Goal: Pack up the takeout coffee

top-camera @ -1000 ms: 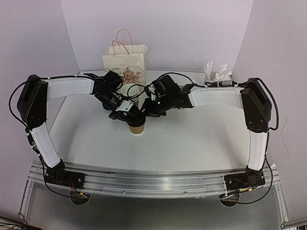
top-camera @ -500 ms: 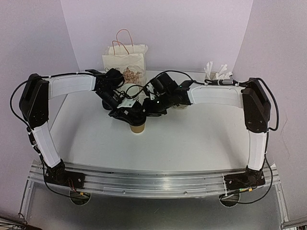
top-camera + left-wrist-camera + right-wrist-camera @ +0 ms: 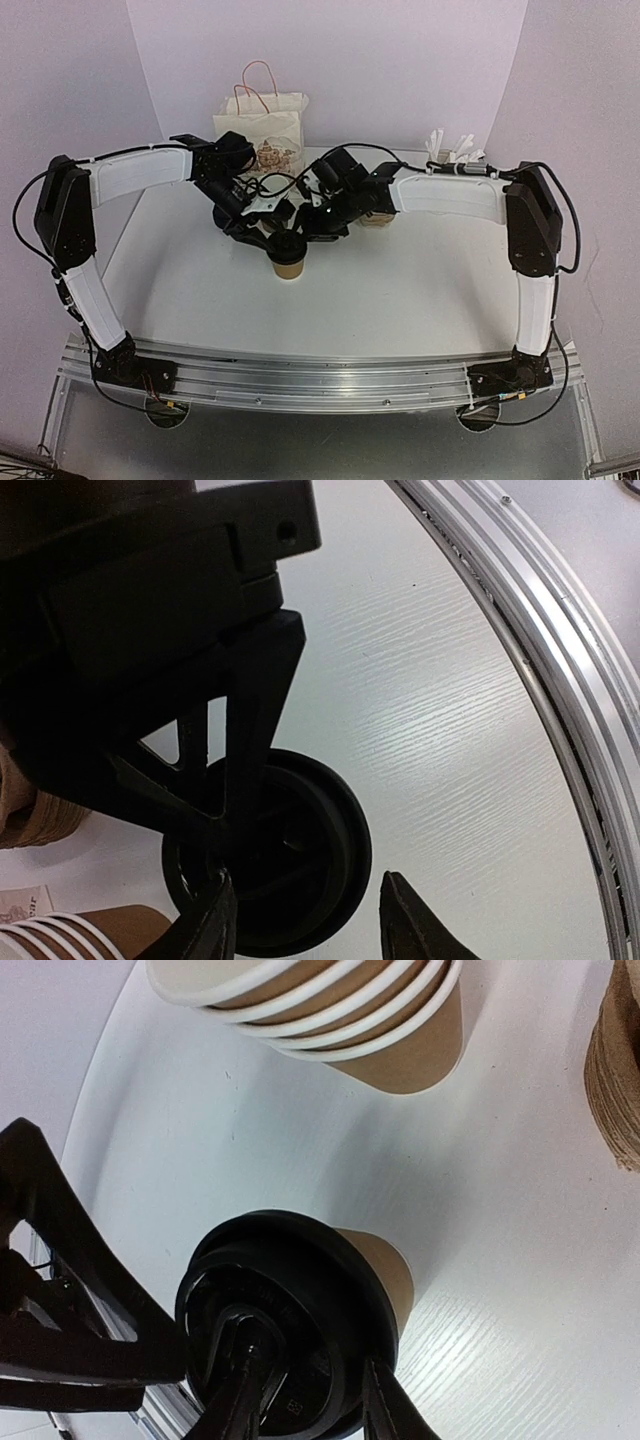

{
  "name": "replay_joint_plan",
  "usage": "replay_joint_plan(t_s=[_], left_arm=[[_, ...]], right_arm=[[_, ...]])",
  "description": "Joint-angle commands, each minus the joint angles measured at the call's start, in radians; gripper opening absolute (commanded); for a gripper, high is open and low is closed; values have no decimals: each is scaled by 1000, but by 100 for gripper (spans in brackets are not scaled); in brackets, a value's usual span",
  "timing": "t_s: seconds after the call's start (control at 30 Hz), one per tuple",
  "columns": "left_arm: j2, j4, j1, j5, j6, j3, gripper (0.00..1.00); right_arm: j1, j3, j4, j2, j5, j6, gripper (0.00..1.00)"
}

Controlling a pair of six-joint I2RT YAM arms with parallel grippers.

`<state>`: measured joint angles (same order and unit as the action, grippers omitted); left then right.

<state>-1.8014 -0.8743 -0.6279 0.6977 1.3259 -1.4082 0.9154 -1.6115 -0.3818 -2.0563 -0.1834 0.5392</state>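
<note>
The takeout coffee (image 3: 287, 262), a small brown paper cup under a round black lid (image 3: 287, 246), stands mid-table. My left gripper (image 3: 258, 230) is just left of it and open. In the left wrist view its fingertips (image 3: 305, 915) hang over the lid (image 3: 300, 850), one over it and one past its right edge. My right gripper (image 3: 312, 230) reaches in from the right and is open. In the right wrist view (image 3: 310, 1400) one finger rests on the lid (image 3: 290, 1290) and the other is at its outer rim, above the brown cup wall (image 3: 385, 1270).
A stack of lidless brown cups (image 3: 330, 1010) stands upright just behind the coffee. A stack of brown sleeves (image 3: 378, 218) sits right of it. A paper bag with handles (image 3: 262, 130) stands at the back. A white holder (image 3: 450, 152) is at the back right.
My left gripper has drawn back up and to the left, leaving the black lid uncovered in the top view. My right gripper has shifted slightly left. The cup has not moved.
</note>
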Motion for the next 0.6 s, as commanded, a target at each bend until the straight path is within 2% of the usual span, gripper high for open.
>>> replay_joint_plan(t_s=[0.0, 0.2, 0.3, 0.4, 0.57], left_arm=[[72, -15, 16, 22, -11, -15, 51], [65, 29, 73, 12, -91, -2, 58], [74, 39, 96, 4, -61, 43, 65], [76, 73, 117, 6, -62, 79, 69], [79, 149, 125, 39, -127, 118, 71]], right_arm=[[6, -68, -38, -4, -12, -43, 34], [6, -94, -38, 0, -38, -57, 38], [6, -60, -27, 41, -40, -121, 49], [6, 74, 113, 146, -45, -228, 58], [7, 342, 390, 258, -26, -407, 64]])
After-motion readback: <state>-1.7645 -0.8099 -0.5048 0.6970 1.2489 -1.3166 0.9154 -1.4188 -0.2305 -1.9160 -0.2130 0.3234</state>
